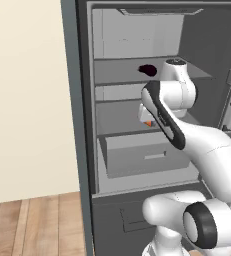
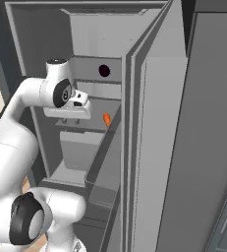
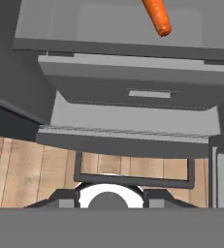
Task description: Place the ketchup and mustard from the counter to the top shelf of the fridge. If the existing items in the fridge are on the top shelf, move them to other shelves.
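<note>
The fridge (image 1: pixel 82 125) stands open. A dark maroon lump (image 1: pixel 147 70) (image 2: pixel 104 70) rests on the top shelf (image 1: pixel 117 75). An orange carrot-like piece (image 1: pixel 148 123) (image 2: pixel 106 118) (image 3: pixel 157 17) lies on the shelf below. My gripper (image 2: pixel 70 121) hangs pointing down in front of that lower shelf, just left of the carrot piece in the right base view and apart from it. Its fingers are too small to judge, and nothing shows between them. The ketchup, the mustard and the counter are out of view.
A closed grey drawer (image 1: pixel 142 155) (image 3: pixel 133 87) sits under the lower shelf. The open fridge door (image 2: pixel 154 147) with its bin (image 2: pixel 102 177) stands close on the right. Wooden floor (image 1: pixel 32 225) and a cream wall (image 1: pixel 27 100) lie to the left.
</note>
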